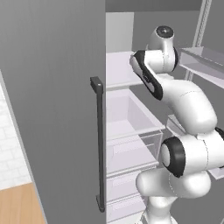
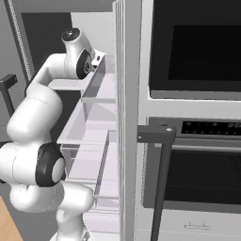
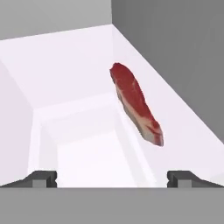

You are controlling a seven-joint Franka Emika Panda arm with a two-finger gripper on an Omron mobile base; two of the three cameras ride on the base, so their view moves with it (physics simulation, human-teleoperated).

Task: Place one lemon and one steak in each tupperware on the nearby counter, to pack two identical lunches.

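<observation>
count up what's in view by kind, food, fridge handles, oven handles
steak: 1
fridge door handle: 2
oven handle: 1
total: 4
</observation>
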